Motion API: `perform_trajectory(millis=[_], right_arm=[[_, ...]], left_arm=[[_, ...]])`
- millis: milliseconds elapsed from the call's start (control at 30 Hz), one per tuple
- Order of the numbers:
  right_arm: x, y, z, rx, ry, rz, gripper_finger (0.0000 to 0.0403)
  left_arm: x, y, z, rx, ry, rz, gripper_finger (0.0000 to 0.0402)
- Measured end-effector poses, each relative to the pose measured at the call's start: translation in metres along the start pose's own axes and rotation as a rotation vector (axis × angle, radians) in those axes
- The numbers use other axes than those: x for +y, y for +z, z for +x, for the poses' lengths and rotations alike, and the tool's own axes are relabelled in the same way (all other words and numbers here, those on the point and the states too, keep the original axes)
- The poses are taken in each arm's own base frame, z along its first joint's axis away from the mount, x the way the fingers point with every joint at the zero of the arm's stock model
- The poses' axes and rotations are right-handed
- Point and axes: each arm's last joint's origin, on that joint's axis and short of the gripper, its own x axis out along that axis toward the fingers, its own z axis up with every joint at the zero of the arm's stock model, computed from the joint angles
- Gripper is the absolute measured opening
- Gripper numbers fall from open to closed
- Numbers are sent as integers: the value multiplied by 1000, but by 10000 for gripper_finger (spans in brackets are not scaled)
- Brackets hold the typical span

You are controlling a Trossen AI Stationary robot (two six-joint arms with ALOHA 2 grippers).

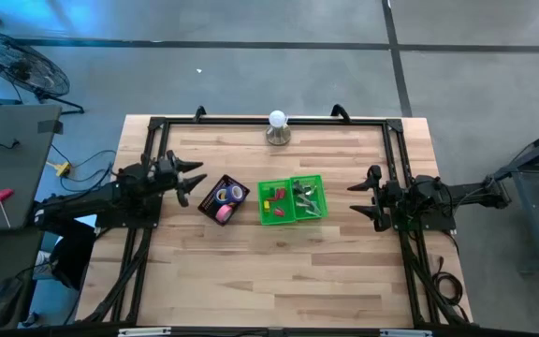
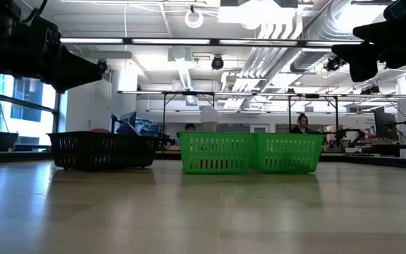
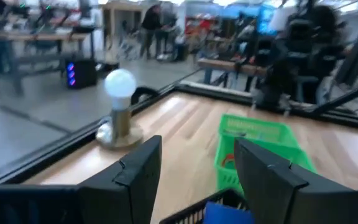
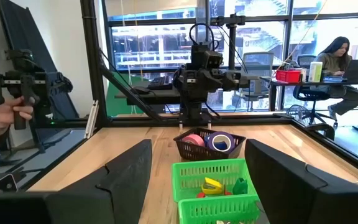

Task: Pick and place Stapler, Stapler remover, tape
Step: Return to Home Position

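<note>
My left gripper [image 3: 195, 148] hangs over the left side of the pale, fine-grained wooden table [image 1: 279, 271]. Its two flat, dark, tapering fingers stand apart with nothing between them. In the high view it sits just beside the black bin [image 2: 101, 150], a low basket with thin slatted walls, set at a slant to the table's edge.

My right gripper [image 4: 197, 147] hangs over the right side, well clear of the bins. Its matte fingers are also spread and it holds nothing.

The tape lies inside the black bin. I can pick out a pink tape roll [image 4: 195, 139] and a purple tape roll [image 4: 222, 143], both small rings with hollow centres, lying close together. The other rolls I cannot tell apart.

Beside the black bin, near the table's middle, two bright green plastic baskets with gridded walls stand touching, side by side: the left green bin [image 2: 217, 153] and the right green bin [image 2: 287, 153]. In the left one a red shape shows, which I take for the stapler [image 1: 269, 195], beside something yellow. The right one holds small dark and pale pieces that I cannot make out.

At the far edge of the table a round white bulb [image 3: 120, 84] stands upright on a squat, brassy base.
</note>
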Motion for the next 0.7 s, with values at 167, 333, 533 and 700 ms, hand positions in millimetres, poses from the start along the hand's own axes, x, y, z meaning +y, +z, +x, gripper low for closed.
perform_trajectory(millis=[167, 333, 533, 700], right_arm=[[0, 0, 0, 0, 0, 0, 250], [0, 0, 0, 0, 0, 0, 250], [0, 0, 0, 0, 0, 0, 250], [0, 0, 0, 0, 0, 0, 250]], left_arm=[[-1, -6, 1, -6, -47, 26, 195], [-6, -8, 1, 27, -218, 2, 195], [-7, -6, 0, 26, -246, 2, 195], [-7, -5, 0, 23, -235, 2, 195]])
